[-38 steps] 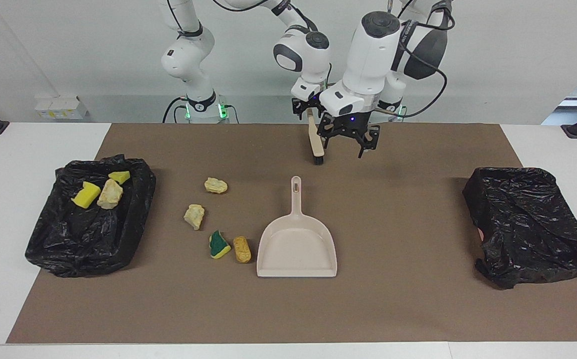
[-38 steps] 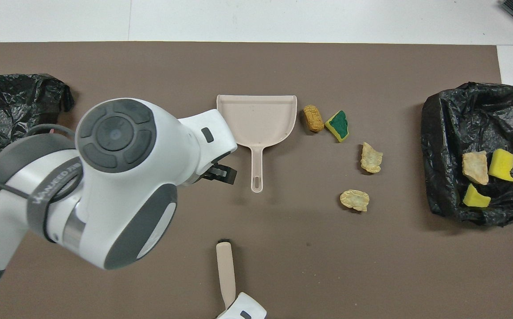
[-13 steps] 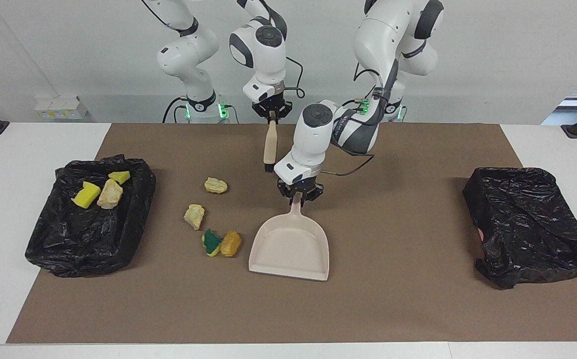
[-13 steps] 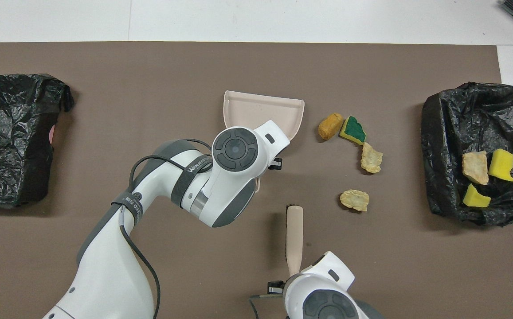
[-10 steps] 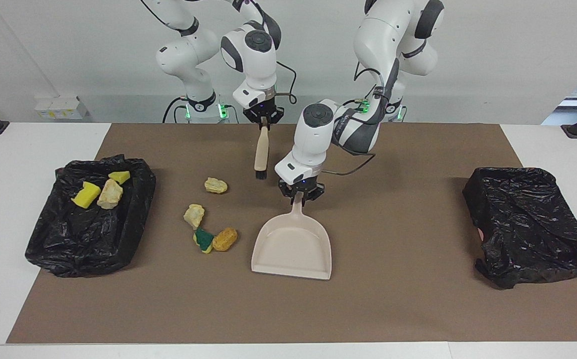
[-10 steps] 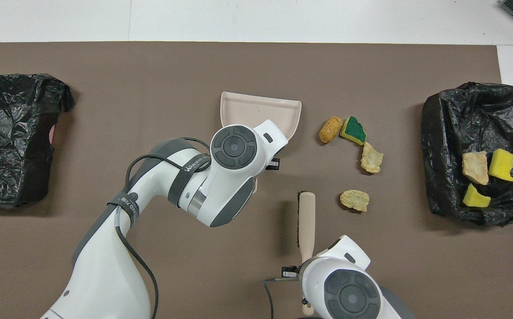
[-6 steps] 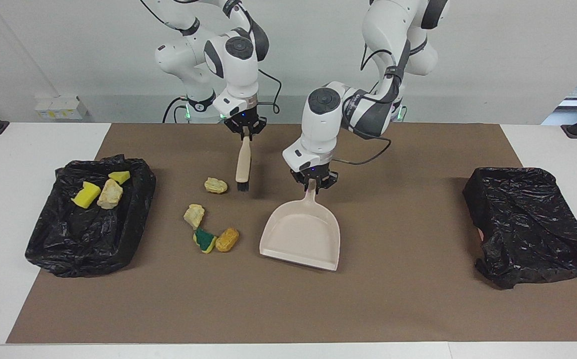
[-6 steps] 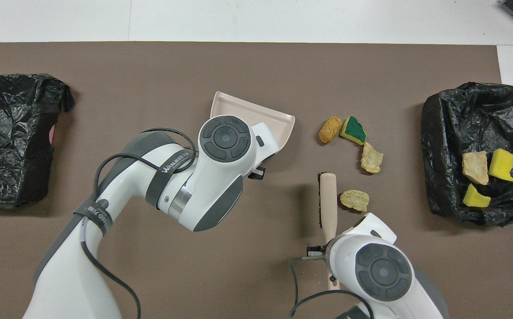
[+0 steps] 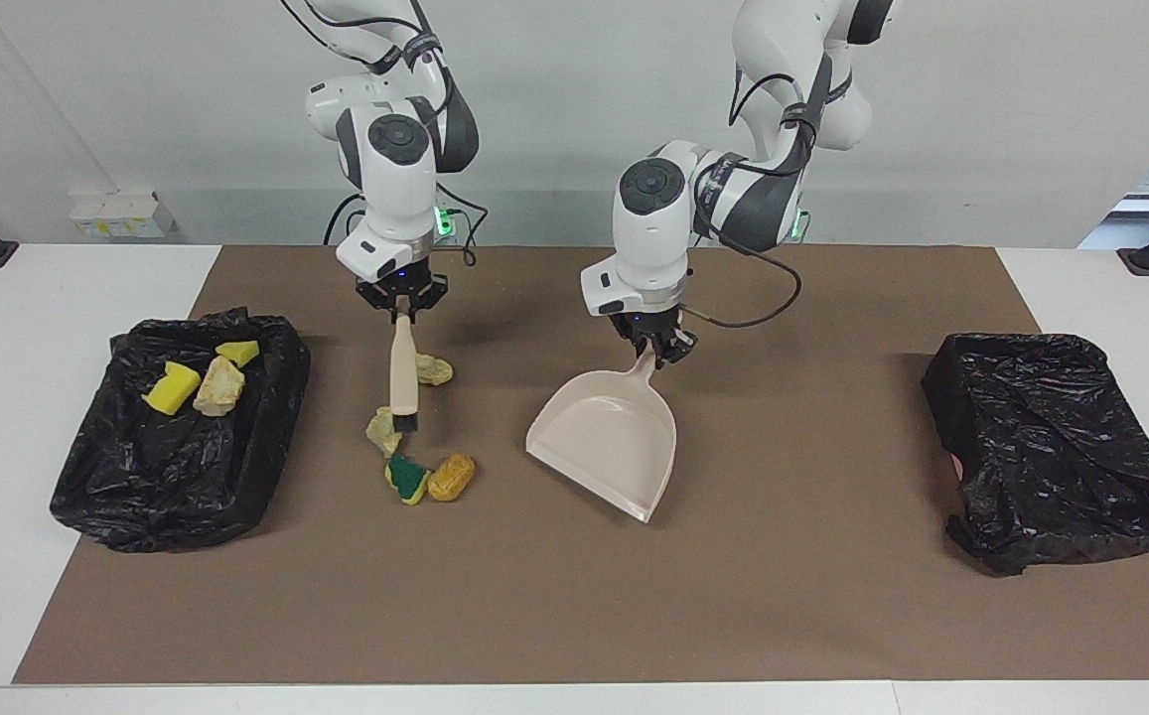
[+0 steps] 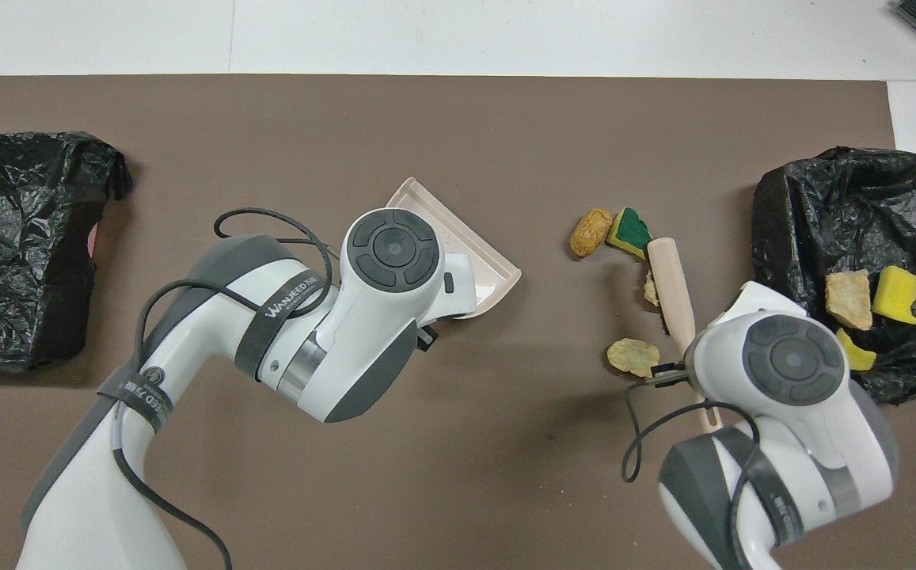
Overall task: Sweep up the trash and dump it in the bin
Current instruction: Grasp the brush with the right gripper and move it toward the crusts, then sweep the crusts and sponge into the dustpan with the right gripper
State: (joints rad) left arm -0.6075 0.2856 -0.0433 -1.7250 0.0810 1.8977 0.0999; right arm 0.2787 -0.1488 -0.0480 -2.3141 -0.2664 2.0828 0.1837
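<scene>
Tan, cream, green and yellow scraps make up the trash (image 9: pixel 405 437) not yet binned: four pieces lie loose on the brown mat (image 9: pixel 574 606), about midway between the table's two long edges and toward the right arm's end. They are a cream lump (image 9: pixel 433 369) nearest the robots, a second cream lump (image 9: pixel 382 430), then the green-and-yellow wedge (image 9: pixel 405 480) and an orange-tan lump (image 9: pixel 451 478) touching each other. Three more scraps already sit in the black-lined bin (image 9: pixel 117 497) at the right arm's short edge.

From this cluster the dustpan (image 9: pixel 609 447) lies toward the table's middle, apart from the scraps, so any sweep has to run from the bin's end toward the left arm's end. The pan is tilted, one corner of its lip low and the handle raised, and its mouth faces more toward the long edge away from the robots than toward the scraps. The left gripper (image 9: pixel 655 350) is clamped on the pan's handle.

The brush (image 9: pixel 402 382) hangs with its long axis pointing away from the robots, bristles at the low end beside the second cream lump; whether they touch it I cannot tell. The right gripper (image 9: pixel 402 301) grips its handle top and is the arm nearer the trash.

My judgement: the pan's mouth must turn to face the cluster and drop flat before a stroke can carry anything in.

A second black-lined bin (image 9: pixel 1056 447) sits at the left arm's short edge.
</scene>
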